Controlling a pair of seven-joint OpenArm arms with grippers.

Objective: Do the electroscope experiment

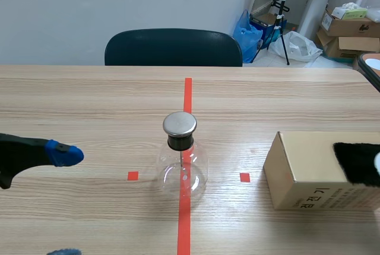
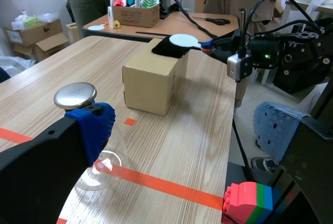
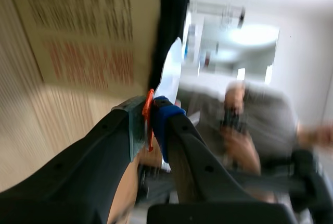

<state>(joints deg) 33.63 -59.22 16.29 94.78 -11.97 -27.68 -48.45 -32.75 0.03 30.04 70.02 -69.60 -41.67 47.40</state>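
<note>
Electroscope [image 1: 180,142] mid-table, left claw [image 1: 64,203] agape near it (right claw [image 3: 151,112] tight on a paddle [image 3: 170,70] over the box [image 1: 306,169])

There is one clear glass flask with a black stopper and round metal cap [image 1: 181,155], one brown cardboard box [image 1: 303,172] on the table, one black furry cloth [image 1: 356,163], one white round disc on an orange handle [image 2: 183,40], one dark chair [image 1: 173,47], and one stack of red, green and blue plastic bricks [image 2: 248,202].
</note>
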